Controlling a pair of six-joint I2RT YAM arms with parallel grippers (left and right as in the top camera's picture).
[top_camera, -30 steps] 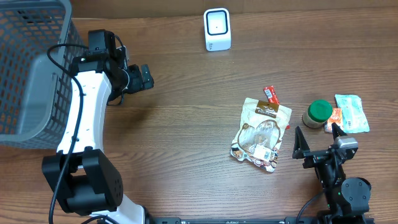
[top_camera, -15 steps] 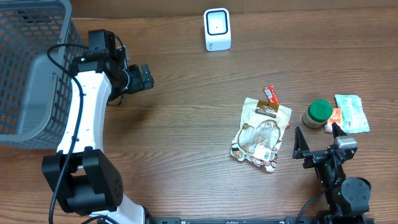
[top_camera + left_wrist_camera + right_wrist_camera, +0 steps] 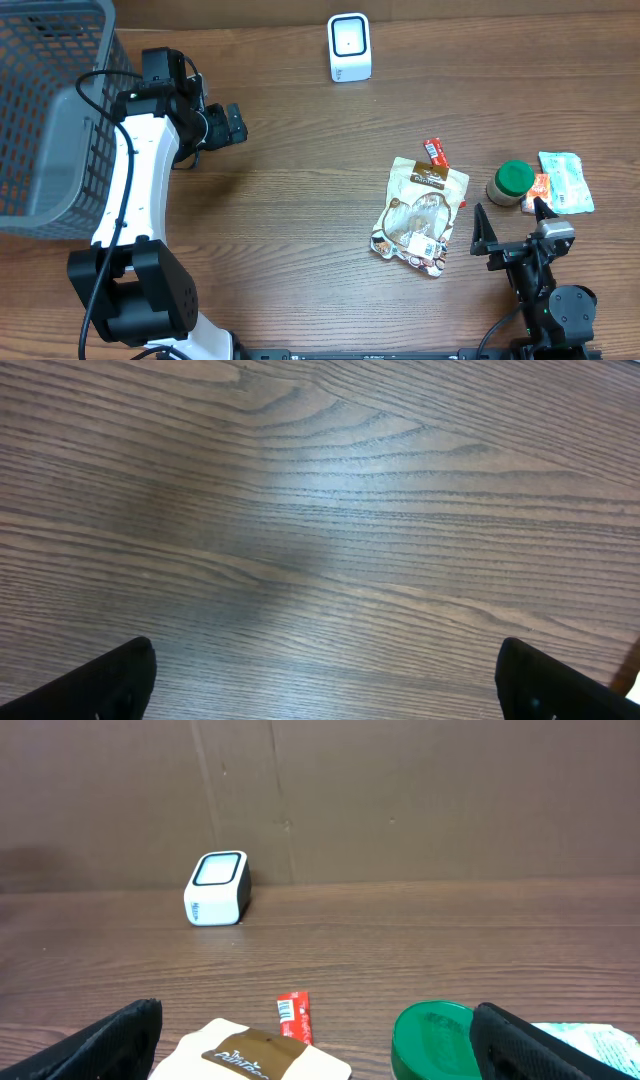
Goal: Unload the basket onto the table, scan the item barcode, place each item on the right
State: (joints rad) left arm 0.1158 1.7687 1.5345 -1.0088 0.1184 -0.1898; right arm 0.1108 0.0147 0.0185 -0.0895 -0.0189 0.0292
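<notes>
Both grippers are hanging empty, fingers spread wide. The left gripper (image 3: 234,126) is hovering over the bare wooden table (image 3: 330,510) beside the grey wire basket (image 3: 40,90), well apart from the goods. The right gripper (image 3: 510,225) is hovering at the near edge, facing the items. A printed snack pouch (image 3: 422,215) is lying flat just to its left, with a red sachet (image 3: 437,152) at the pouch's far corner (touching or not, I cannot tell). A green-lidded jar (image 3: 512,183) is standing directly ahead, an orange packet (image 3: 541,187) and a pale green packet (image 3: 566,181) crowding beside it. The white barcode scanner (image 3: 349,47) is standing at the far edge, well apart, beyond the pouch and sachet.
</notes>
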